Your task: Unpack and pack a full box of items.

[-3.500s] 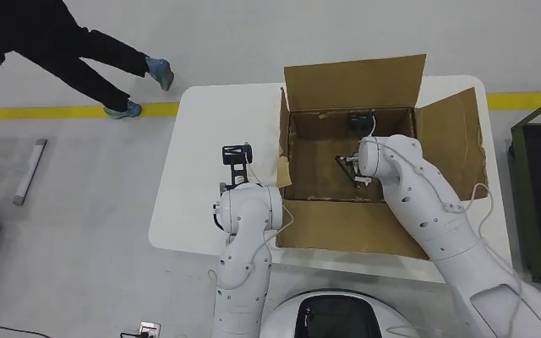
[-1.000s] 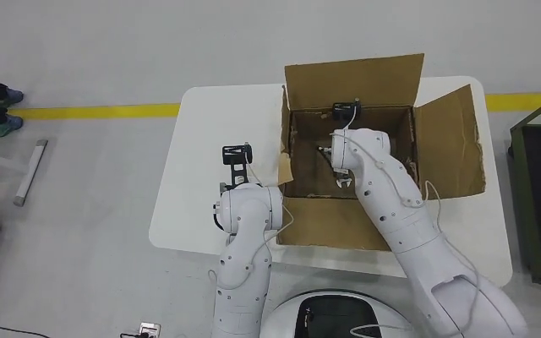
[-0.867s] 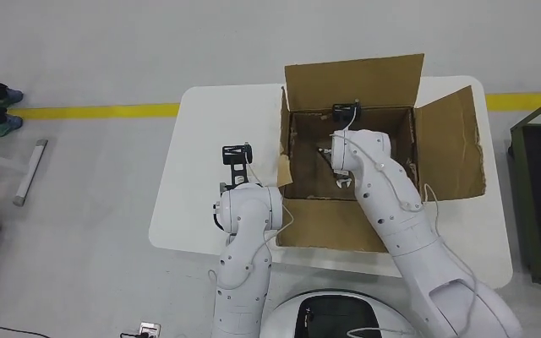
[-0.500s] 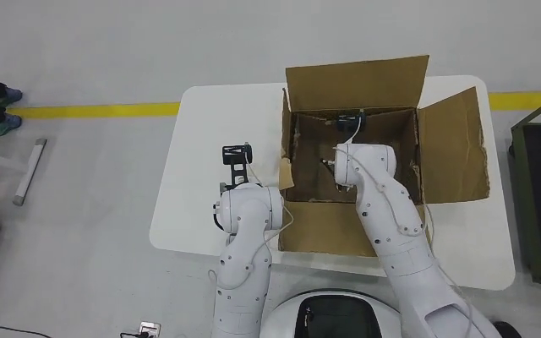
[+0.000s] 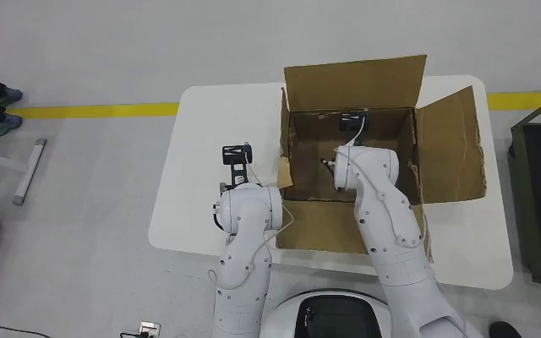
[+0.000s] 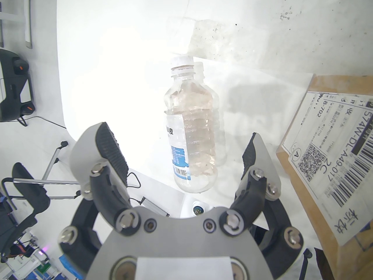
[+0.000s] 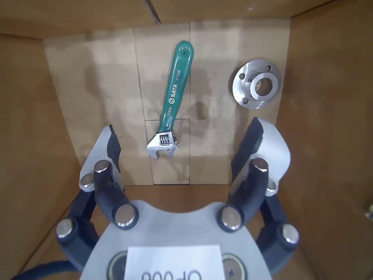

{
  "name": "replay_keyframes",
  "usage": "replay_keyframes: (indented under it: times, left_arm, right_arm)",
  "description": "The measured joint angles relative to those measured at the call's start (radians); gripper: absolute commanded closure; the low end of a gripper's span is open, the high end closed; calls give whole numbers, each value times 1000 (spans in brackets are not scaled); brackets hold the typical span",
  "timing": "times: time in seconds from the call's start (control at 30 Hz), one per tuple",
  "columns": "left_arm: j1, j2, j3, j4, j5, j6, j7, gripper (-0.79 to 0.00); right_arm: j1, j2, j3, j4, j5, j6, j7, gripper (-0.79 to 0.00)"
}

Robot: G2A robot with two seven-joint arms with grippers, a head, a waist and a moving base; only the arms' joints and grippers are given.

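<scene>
You were, by my reading, in the unpacking half of the job; the open brown cardboard box [image 5: 355,84] held two things on its floor, while a clear plastic water bottle [image 6: 189,135] with a white cap appeared to lie on its side on the white surface [image 5: 211,169] just beside the box's outer wall. Your left hand [image 6: 180,141] hung over that bottle with its fingers spread wide and touching nothing; your right hand [image 7: 184,131] sat down inside the box, likewise spread and empty, above the jaw end of a green-handled adjustable wrench [image 7: 170,100]. The wrench lay flat on the cardboard, its steel head nearest the hand and its handle running away toward the far wall; a round silver metal flange [image 7: 256,84] with a raised centre bore and small bolt holes lay near it, apart from it and close to a side wall. The next move probably called for lowering the right hand until its fingers straddled the handle, then closing across the narrow width; since the wrench lay flush with the floor, the fingertips likely needed to reach almost to the cardboard, and the box walls left little room to swing.
</scene>
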Motion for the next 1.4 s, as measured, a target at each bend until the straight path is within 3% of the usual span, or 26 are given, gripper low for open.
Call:
replay_keyframes:
  times: [1.4]
  left_arm:
    - [0, 0, 0, 0, 0, 0, 0, -785]
  right_arm:
    - [120, -44, 71, 268, -60, 39, -39, -317]
